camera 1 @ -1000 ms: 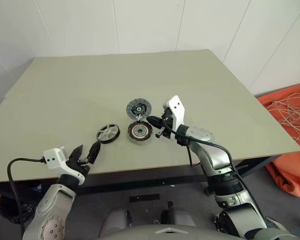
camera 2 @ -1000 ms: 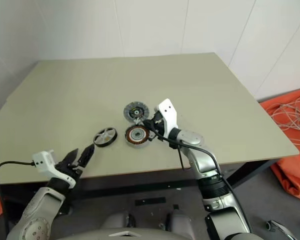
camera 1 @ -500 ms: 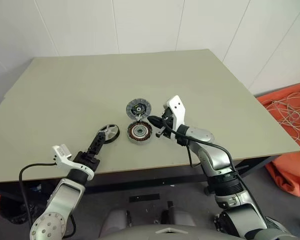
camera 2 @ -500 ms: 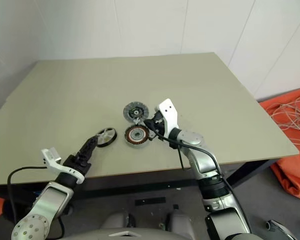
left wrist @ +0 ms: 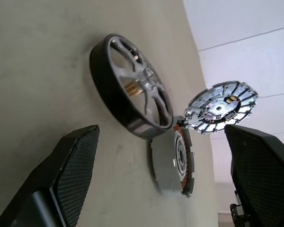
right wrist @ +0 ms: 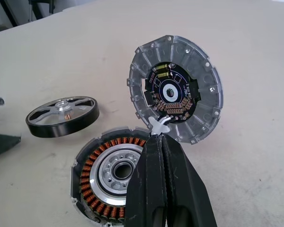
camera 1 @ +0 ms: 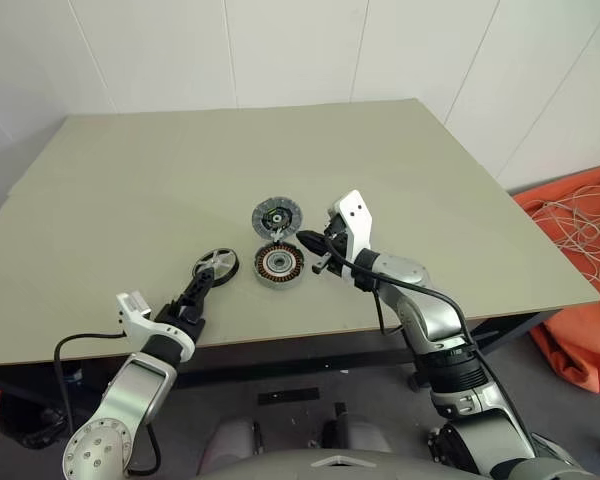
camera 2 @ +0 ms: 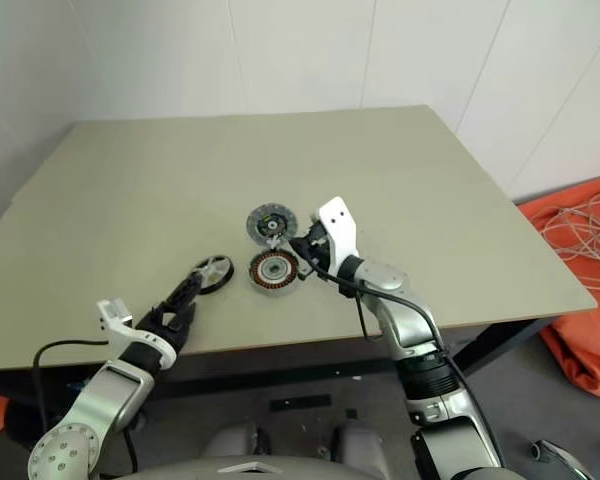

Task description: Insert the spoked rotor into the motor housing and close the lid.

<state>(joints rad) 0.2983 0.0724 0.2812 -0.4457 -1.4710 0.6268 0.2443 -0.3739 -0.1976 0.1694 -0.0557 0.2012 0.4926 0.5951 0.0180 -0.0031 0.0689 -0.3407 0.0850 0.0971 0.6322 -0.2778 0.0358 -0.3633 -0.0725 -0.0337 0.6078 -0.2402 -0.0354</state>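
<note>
Olive-beige table (camera 1: 180, 170). Black-rimmed spoked rotor (right wrist: 62, 116) with silver spokes and hub. Silver motor housing (right wrist: 106, 177) ringed inside with copper-orange windings around a pale metal collar and dark centre. Grey lid (right wrist: 175, 95), radially ribbed, dark centre with a white ring. Black textured fingers (left wrist: 78, 165).

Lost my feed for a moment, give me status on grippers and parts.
Left gripper open, short of the spoked rotor. Right gripper shut and empty by the lid, which stands upright beside the motor housing. Nothing in the way.
</note>
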